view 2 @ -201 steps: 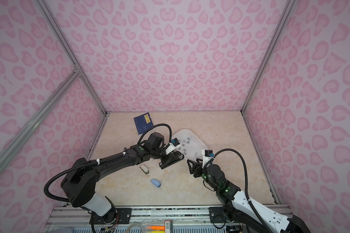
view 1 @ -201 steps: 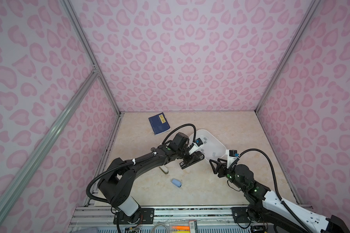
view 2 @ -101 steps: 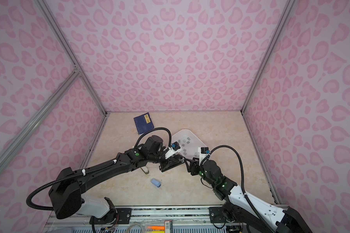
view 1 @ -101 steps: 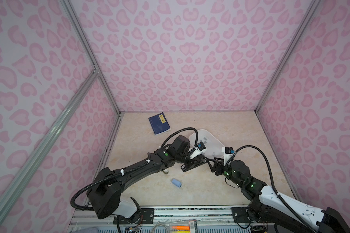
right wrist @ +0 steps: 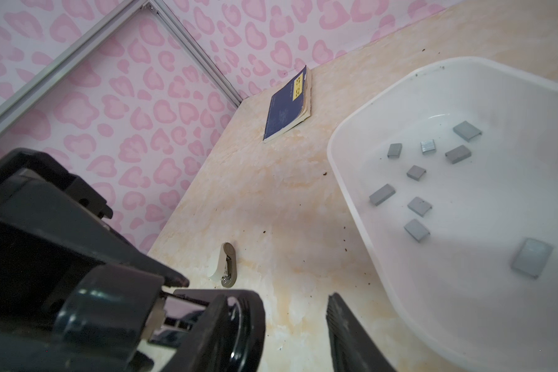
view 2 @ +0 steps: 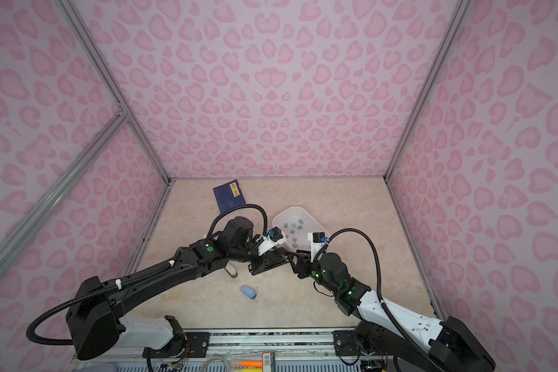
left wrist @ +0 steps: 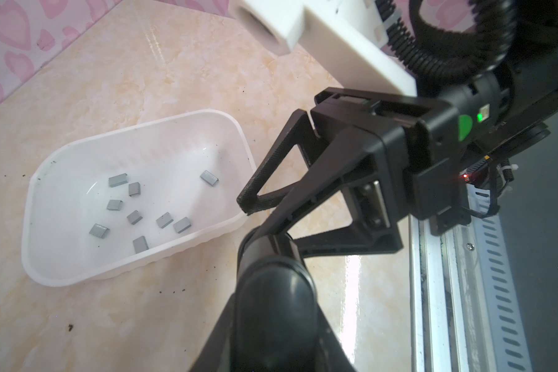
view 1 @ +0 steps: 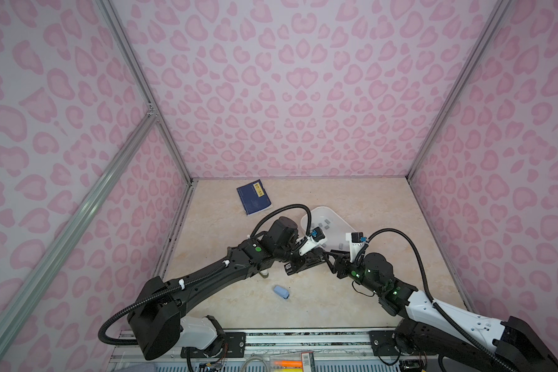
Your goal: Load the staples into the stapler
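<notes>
Beside the white tray (left wrist: 110, 273) holding the loose staples (left wrist: 134, 217), the left gripper (view 1: 308, 263) clamped the black stapler (left wrist: 271, 283), presumably steadying it for the right gripper (left wrist: 252, 215), part-open around its end.

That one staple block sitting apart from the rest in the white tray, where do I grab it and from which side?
Pinch the staple block across its two long edges, coming straight down from above. It lies flat and thin on the floor of the tray, whose walls likely block a sideways approach, and the other blocks lie clear of it.
</notes>
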